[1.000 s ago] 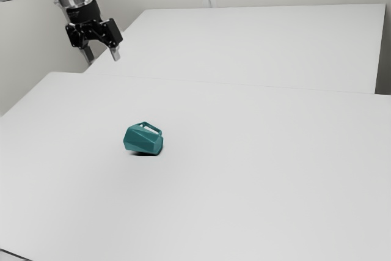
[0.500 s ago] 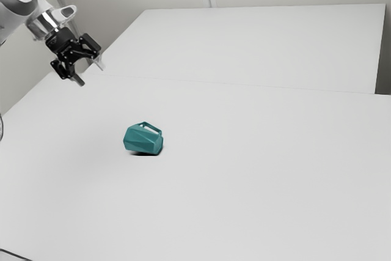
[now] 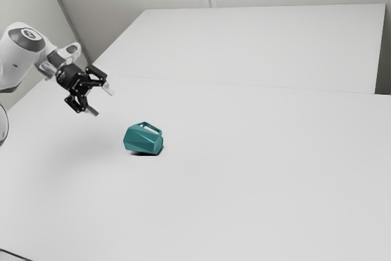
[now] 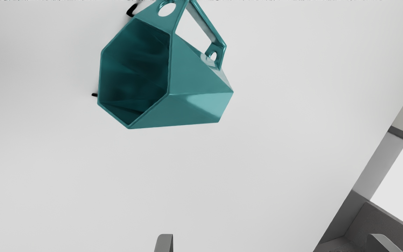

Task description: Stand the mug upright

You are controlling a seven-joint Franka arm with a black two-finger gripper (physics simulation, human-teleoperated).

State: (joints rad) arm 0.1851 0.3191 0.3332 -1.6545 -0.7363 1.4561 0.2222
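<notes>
Mug: teal and faceted, lying on its side (image 3: pixel 143 140), not upright; in the exterior view we see it between four and five o'clock from our claw (image 3: pixel 101 101), apart from it.
Mouth: wide and dark inside (image 4: pixel 135 66) — the wrist view lets us look into it; in the exterior view it points roughly to nine o'clock.
Base: the narrower end, toward three to four o'clock in the exterior view.
Handle: angular, with round holes near its ends (image 4: pixel 207 28); in the exterior view it rises from the mug's side toward twelve to one o'clock.
Claw: released — we see its two fingers (image 4: pixel 164 244) spread wide, above the desk (image 3: pixel 244 181).
Arm: ours comes in from nine to ten o'clock in the exterior view (image 3: pixel 18 59), the claw tilted toward the desk.
Desk: white and smooth, with a dark shadow under the mug.
</notes>
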